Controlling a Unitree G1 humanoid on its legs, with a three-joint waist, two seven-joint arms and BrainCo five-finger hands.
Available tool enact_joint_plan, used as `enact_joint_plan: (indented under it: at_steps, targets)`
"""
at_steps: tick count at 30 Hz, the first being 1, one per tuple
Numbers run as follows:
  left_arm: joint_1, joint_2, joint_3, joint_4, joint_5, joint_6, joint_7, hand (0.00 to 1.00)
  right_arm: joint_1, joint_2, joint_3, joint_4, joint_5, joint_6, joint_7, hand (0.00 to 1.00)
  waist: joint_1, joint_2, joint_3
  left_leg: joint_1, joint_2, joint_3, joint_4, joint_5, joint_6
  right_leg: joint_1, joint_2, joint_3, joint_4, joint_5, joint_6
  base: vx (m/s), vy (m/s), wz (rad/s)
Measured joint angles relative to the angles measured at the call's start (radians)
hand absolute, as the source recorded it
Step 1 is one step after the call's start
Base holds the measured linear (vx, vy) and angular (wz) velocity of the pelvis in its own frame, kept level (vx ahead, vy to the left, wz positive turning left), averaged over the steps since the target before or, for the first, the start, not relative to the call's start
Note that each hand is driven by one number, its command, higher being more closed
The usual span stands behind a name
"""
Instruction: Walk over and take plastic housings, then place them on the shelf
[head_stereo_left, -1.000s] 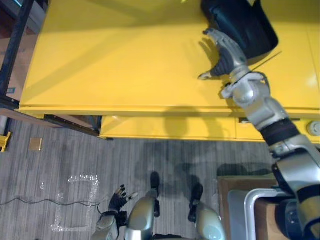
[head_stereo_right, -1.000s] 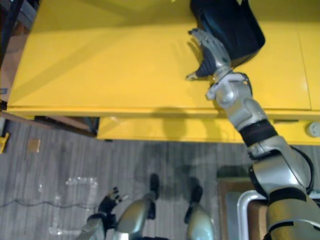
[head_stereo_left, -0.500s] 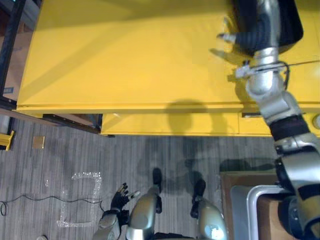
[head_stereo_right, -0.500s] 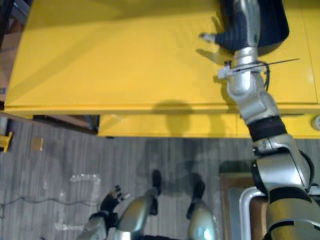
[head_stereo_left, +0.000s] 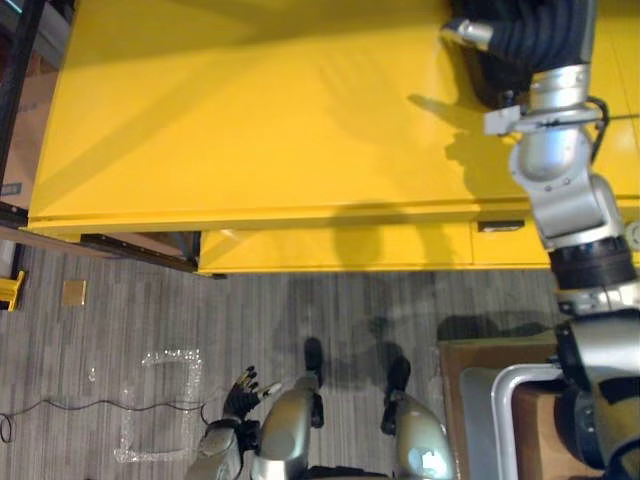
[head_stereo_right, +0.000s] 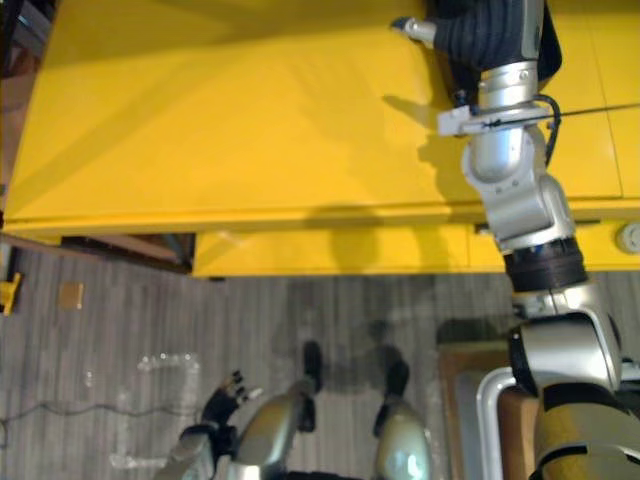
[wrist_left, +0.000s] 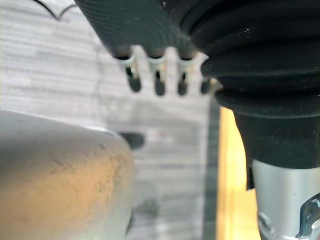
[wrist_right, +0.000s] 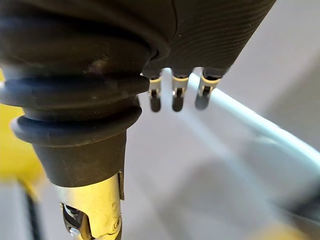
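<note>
A dark plastic housing (head_stereo_left: 497, 88) lies at the far right of the yellow table (head_stereo_left: 250, 120); only a sliver of it shows beneath my right arm. My right hand (head_stereo_left: 530, 30) reaches across the table and sits over the housing, the dark ribbed cover hiding most of it and the thumb (head_stereo_left: 466, 31) sticking out to the left. In the right wrist view its fingers (wrist_right: 175, 97) point straight out over a blurred grey surface. My left hand (head_stereo_left: 238, 392) hangs low by the floor, fingers (wrist_left: 157, 82) relaxed and holding nothing.
The table's front edge (head_stereo_left: 300, 215) runs across the view with a yellow drawer front (head_stereo_left: 330, 250) below it. A dark rack post (head_stereo_left: 18, 110) stands at the left. A brown box with a metal frame (head_stereo_left: 500, 400) sits at the lower right on the floor.
My right hand has moved mostly up and a little to the right, from beside the housing's left edge to over the housing. The view has shifted a little. The left hand stays put.
</note>
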Motion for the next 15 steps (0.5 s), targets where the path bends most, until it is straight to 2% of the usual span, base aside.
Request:
enact_joint_plan:
  at_steps: [1, 3, 4, 6, 8, 13, 15]
  targets:
    - [0.002, 0.0, 0.0, 0.0, -0.017, 0.0, 0.001, 0.0, 0.0, -0.03, 0.007, 0.028, -0.015, 0.052, 0.049, 0.0, -0.001, 0.0, 0.0, 0.001, 0.0, 0.005, -0.002, 0.0, 0.0, -0.002, 0.0, 0.003, 0.0, 0.0, 0.0, 0.01, 0.006, -0.08]
    - [0.002, 0.0, 0.002, -0.001, -0.027, 0.0, 0.004, 0.0, 0.0, -0.082, 0.015, 0.089, -0.017, 0.108, 0.112, 0.0, -0.003, 0.0, 0.0, 0.003, 0.0, 0.009, -0.006, 0.001, 0.001, -0.003, 0.001, 0.006, -0.001, 0.001, 0.001, 0.02, 0.003, -0.06]
    - [0.003, 0.0, 0.003, -0.001, -0.027, 0.0, 0.005, 0.0, 0.0, -0.096, 0.015, 0.106, -0.017, 0.122, 0.125, 0.0, -0.003, 0.0, 0.0, 0.006, 0.001, 0.009, -0.012, 0.003, 0.0, -0.003, 0.002, 0.007, -0.001, 0.001, 0.001, 0.0, 0.0, 0.0]
    - [0.008, 0.0, 0.006, -0.005, -0.027, 0.0, 0.007, 0.0, 0.0, -0.133, 0.015, 0.143, -0.004, 0.13, 0.133, 0.0, -0.008, -0.002, 0.001, 0.02, 0.001, 0.012, -0.038, 0.015, 0.0, -0.003, 0.009, 0.009, -0.001, 0.001, 0.001, 0.03, -0.019, -0.04]
    - [0.021, 0.002, 0.008, -0.014, -0.027, 0.0, 0.008, 0.0, -0.011, -0.148, 0.014, 0.146, 0.009, 0.13, 0.133, 0.0, -0.027, -0.011, 0.006, 0.026, 0.003, 0.014, -0.047, 0.017, -0.001, -0.003, 0.009, 0.012, -0.001, 0.002, 0.001, 0.03, 0.002, -0.04]
    - [0.021, 0.002, 0.007, -0.019, -0.028, 0.0, 0.008, 0.0, -0.023, -0.177, 0.013, 0.186, 0.027, 0.126, 0.133, 0.0, -0.028, -0.016, 0.01, 0.027, 0.005, 0.018, -0.048, 0.017, -0.001, -0.003, 0.009, 0.018, -0.007, 0.009, -0.003, 0.01, 0.005, -0.03]
    - [0.021, 0.002, 0.007, -0.023, -0.028, 0.0, 0.008, 0.0, -0.023, -0.177, 0.013, 0.192, 0.061, 0.106, 0.159, 0.0, -0.027, -0.016, 0.01, 0.027, 0.005, 0.025, -0.048, 0.017, -0.001, -0.003, 0.01, 0.027, -0.014, 0.014, -0.003, 0.0, 0.015, -0.08]
